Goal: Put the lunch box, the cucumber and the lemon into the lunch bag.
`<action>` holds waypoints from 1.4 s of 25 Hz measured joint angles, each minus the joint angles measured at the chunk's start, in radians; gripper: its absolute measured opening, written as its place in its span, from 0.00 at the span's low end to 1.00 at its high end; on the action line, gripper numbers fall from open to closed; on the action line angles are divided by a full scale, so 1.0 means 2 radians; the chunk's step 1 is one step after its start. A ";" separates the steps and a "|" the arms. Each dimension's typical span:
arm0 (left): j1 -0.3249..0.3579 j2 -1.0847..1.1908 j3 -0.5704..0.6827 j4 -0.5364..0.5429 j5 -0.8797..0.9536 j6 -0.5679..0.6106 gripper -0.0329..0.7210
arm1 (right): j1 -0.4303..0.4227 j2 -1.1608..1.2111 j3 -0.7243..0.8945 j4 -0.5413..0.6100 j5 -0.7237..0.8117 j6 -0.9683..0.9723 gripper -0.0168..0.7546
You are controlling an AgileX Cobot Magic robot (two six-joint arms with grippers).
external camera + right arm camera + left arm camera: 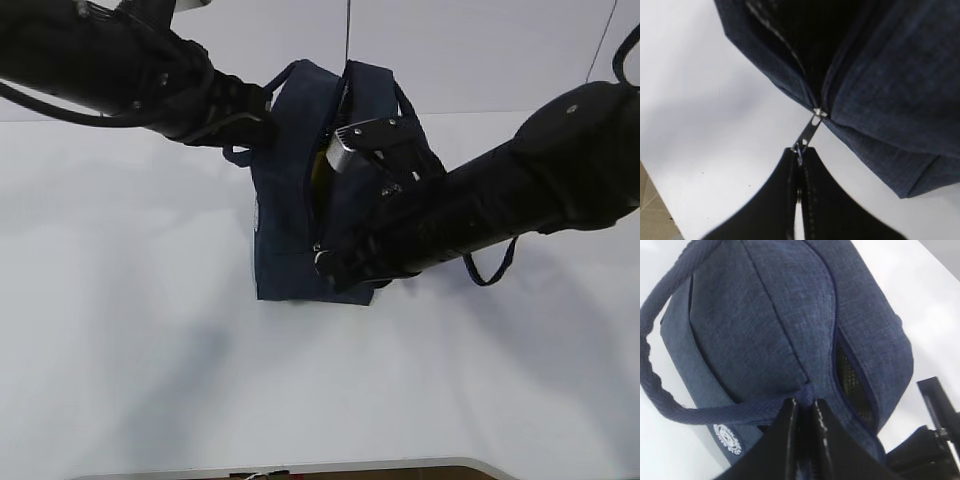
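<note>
The dark navy lunch bag (290,180) stands on the white table (150,330), its zipper partly open along the top. A yellow-green thing (321,170) shows inside the opening; I cannot tell what it is. My left gripper (806,405) is shut on the bag's handle strap (695,412) at its upper left. My right gripper (800,152) is shut on the metal ring pull (807,132) of the zipper at the bag's lower front corner. The lunch box, cucumber and lemon are not clearly seen.
A loop of my arm's black cable hangs down to the right of the bag, under my right arm. A table edge (300,468) runs along the front.
</note>
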 joint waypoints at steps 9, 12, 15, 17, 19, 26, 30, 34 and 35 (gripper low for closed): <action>0.000 0.000 0.000 0.000 -0.001 0.000 0.05 | 0.000 -0.023 0.000 -0.001 -0.004 0.004 0.03; 0.000 0.000 0.000 0.000 -0.001 0.000 0.05 | 0.000 -0.023 0.000 -0.001 -0.004 0.012 0.03; 0.000 0.000 0.000 0.000 -0.001 0.000 0.05 | 0.000 -0.023 0.000 -0.001 -0.004 0.025 0.03; 0.000 0.000 0.000 0.000 -0.001 0.000 0.05 | 0.000 -0.023 0.000 -0.001 -0.002 0.032 0.03; 0.000 0.000 0.000 0.000 -0.001 0.000 0.05 | 0.000 -0.024 0.000 -0.001 -0.002 0.038 0.03; 0.000 0.000 0.000 0.000 -0.001 0.000 0.05 | 0.000 -0.025 0.000 -0.023 0.001 0.053 0.03; 0.000 0.000 0.000 0.000 -0.001 0.006 0.19 | 0.000 -0.025 0.000 -0.027 0.003 0.054 0.03; 0.000 0.000 0.000 -0.002 -0.001 0.010 0.52 | 0.000 -0.025 0.000 -0.036 0.010 0.056 0.03; 0.000 -0.001 0.000 -0.003 -0.001 0.010 0.56 | 0.000 -0.025 0.000 -0.038 0.010 0.057 0.03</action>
